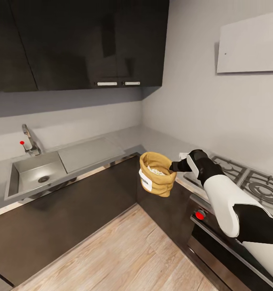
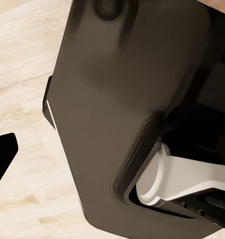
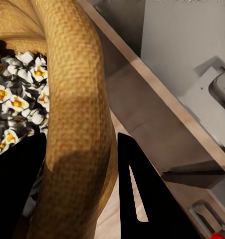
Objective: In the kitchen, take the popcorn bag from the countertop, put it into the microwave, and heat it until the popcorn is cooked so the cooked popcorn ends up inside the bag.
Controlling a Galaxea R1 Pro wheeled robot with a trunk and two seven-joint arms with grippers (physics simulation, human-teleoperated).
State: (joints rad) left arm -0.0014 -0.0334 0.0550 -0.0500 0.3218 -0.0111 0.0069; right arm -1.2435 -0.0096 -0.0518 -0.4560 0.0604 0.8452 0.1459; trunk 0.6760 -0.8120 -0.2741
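Nearest, right pincer [image 3: 80, 191] pinching rolled rim of bag [image 1: 156, 173], one finger inside, one outside. Bag held in air, clear of desk [image 1: 92, 151], over wood floor [image 1: 124, 250] at the corner, just beside hob [image 1: 249, 180]. Inside bag, white popcorn [image 3: 15, 99] with yellow centres. Left pincer [image 2: 2, 154]: one dark fingertip above floor, beside dark robot body; spread or pressed together, cannot tell. Farther off, sink [image 1: 37, 171] with tap [image 1: 29, 141], dark cupboards [image 1: 80, 40] above.
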